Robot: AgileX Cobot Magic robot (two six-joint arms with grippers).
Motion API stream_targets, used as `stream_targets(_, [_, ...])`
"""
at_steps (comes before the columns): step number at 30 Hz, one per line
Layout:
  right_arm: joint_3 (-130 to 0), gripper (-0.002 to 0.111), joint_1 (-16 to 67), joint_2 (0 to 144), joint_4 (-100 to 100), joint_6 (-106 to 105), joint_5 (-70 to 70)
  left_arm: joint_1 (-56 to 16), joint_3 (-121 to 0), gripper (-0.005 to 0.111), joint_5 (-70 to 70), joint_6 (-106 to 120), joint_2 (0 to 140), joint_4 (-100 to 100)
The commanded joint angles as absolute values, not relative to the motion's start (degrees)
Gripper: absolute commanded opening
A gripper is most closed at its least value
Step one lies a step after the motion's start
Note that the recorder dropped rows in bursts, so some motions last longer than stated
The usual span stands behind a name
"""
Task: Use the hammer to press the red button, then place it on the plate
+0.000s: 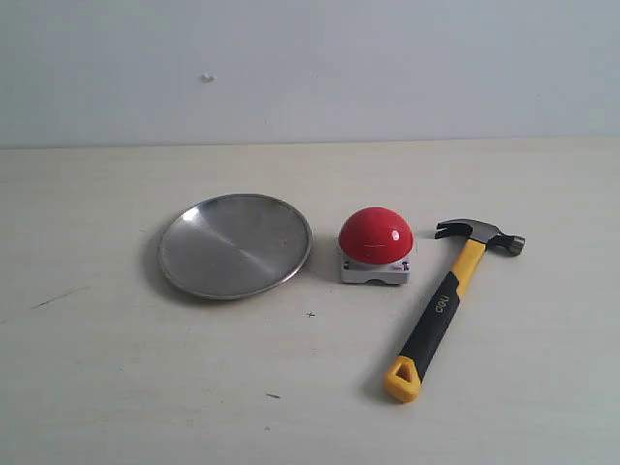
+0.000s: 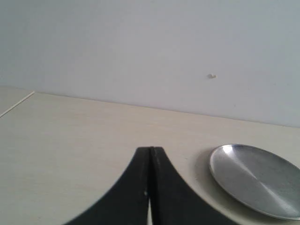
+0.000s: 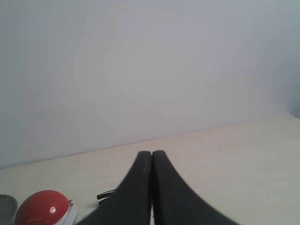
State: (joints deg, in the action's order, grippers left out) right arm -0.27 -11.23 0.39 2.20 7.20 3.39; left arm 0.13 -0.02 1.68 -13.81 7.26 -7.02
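Plate [image 1: 234, 245] lying at the left of the pale surface [image 1: 126, 387]; red button [image 1: 376, 234] sitting just beside the plate's right edge, not touching it; hammer [image 1: 450, 300] lying flat to the right of the button, apart from it, claw pointing toward the button, yellow looped end nearest the exterior camera. Left end effector [image 2: 150, 151] hovering near the plate, fingers pressed together, gripping nothing; right end effector [image 3: 152, 153] likewise pressed together on nothing, hovering near the button.
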Motion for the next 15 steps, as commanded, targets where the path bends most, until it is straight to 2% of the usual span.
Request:
stream_targets(1, [0.0, 0.000, -11.0, 0.0, 2.3, 7.3, 3.3, 0.1, 0.0, 0.000, 1.7, -13.7, 7.2, -6.7])
stream_targets(15, [0.0, 0.000, -11.0, 0.0, -2.4, 3.1, -0.9, 0.1, 0.0, 0.000, 1.7, -13.7, 7.2, -6.7])
